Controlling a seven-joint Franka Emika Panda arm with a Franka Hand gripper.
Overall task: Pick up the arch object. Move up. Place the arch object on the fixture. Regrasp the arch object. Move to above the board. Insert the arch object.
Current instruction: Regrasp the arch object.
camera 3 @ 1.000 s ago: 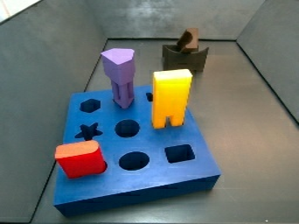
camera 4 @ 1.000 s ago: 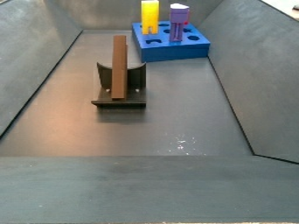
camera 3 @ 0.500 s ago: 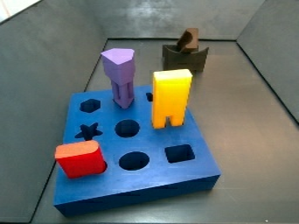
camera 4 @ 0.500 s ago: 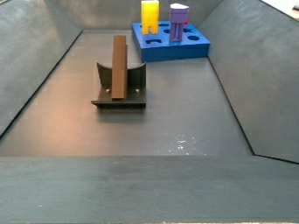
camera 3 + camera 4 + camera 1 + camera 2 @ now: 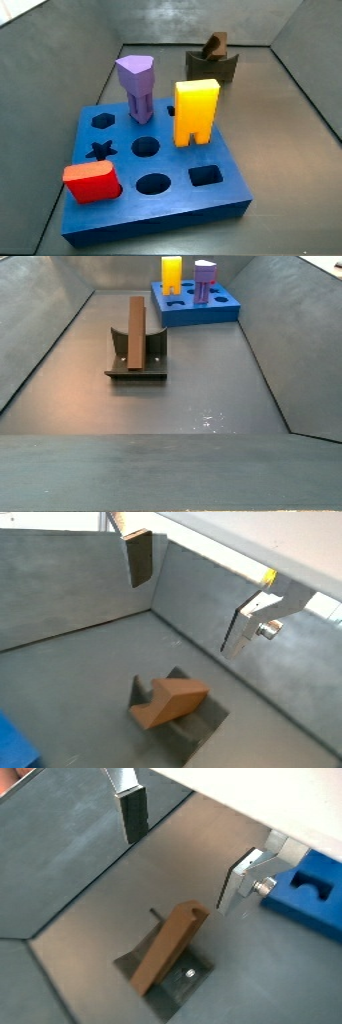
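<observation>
The gripper (image 5: 187,843) is hovering high above the fixture (image 5: 135,364), its 2 fingers (image 5: 139,557) standing wide apart, gripping nothing; the arch object (image 5: 136,329) is leaning in the fixture's cradle, well apart from the board (image 5: 195,307).

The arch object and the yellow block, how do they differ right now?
The arch object is brown and slim; the yellow block is thicker, with a notched base. The arch object leans on the fixture; the yellow block stands upright on the board. The open hand, above the fixture, touches neither.
</observation>
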